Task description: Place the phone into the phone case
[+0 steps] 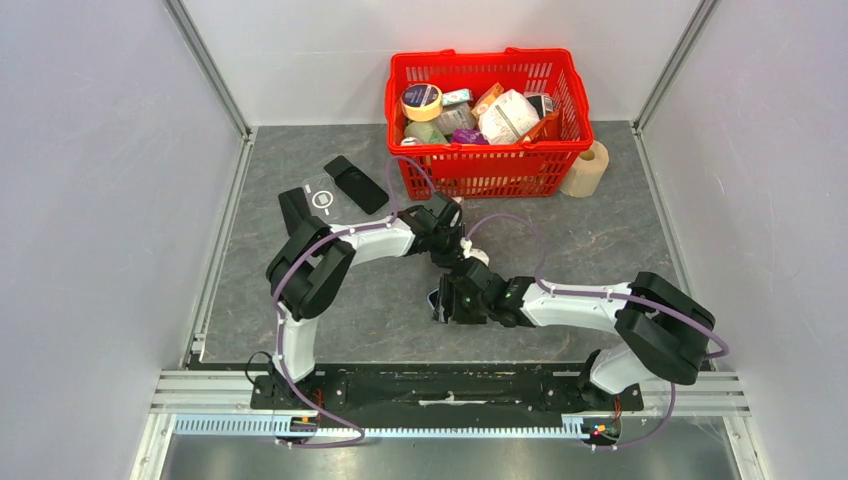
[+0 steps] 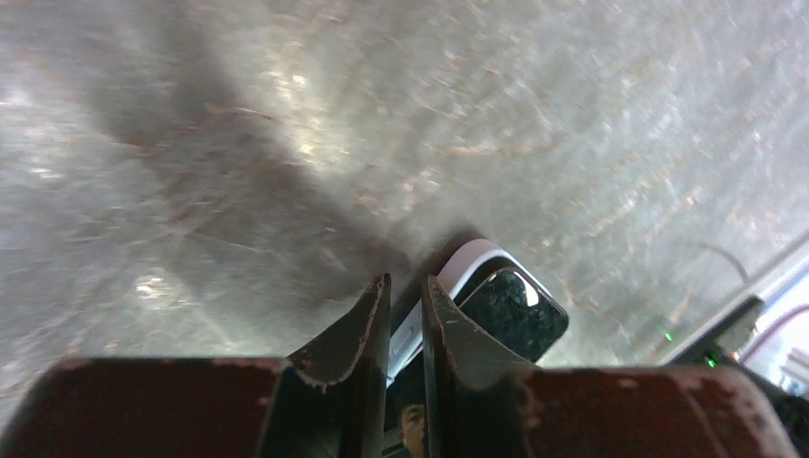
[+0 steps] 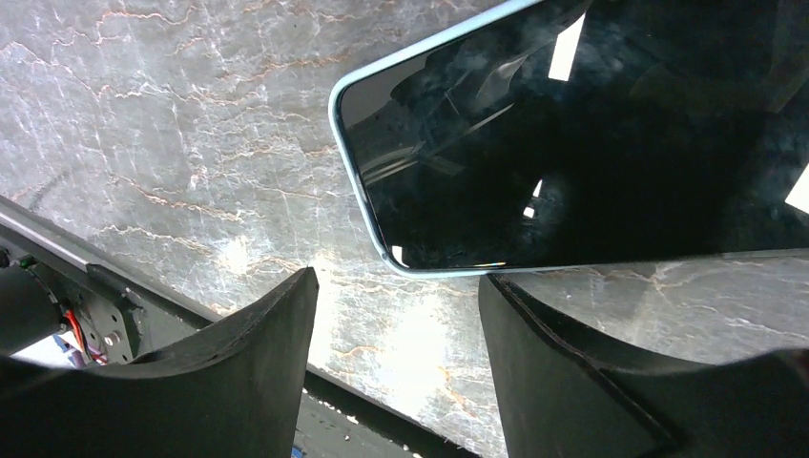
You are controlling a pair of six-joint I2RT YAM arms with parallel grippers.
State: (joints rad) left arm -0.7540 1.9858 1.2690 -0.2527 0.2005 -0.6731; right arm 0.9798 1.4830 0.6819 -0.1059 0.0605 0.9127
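The phone (image 3: 591,143) has a black screen and a pale blue rim; it is held tilted on its edge above the grey table, mid-table. It shows as a thin sliver in the top view (image 1: 438,298). My left gripper (image 2: 405,281) is shut on the phone (image 2: 515,310), its rim caught between the fingers; in the top view the gripper (image 1: 455,268) reaches down from the far side. My right gripper (image 3: 398,279) is open and empty, just short of the phone's lower corner, and sits beside it in the top view (image 1: 447,303). A clear phone case (image 1: 322,197) with a ring mark lies flat at the far left.
A black flat rectangle (image 1: 357,183) lies next to the clear case. A red basket (image 1: 470,172) full of groceries stands at the back centre, with a beige roll (image 1: 588,168) to its right. A metal rail (image 1: 450,385) runs along the near edge.
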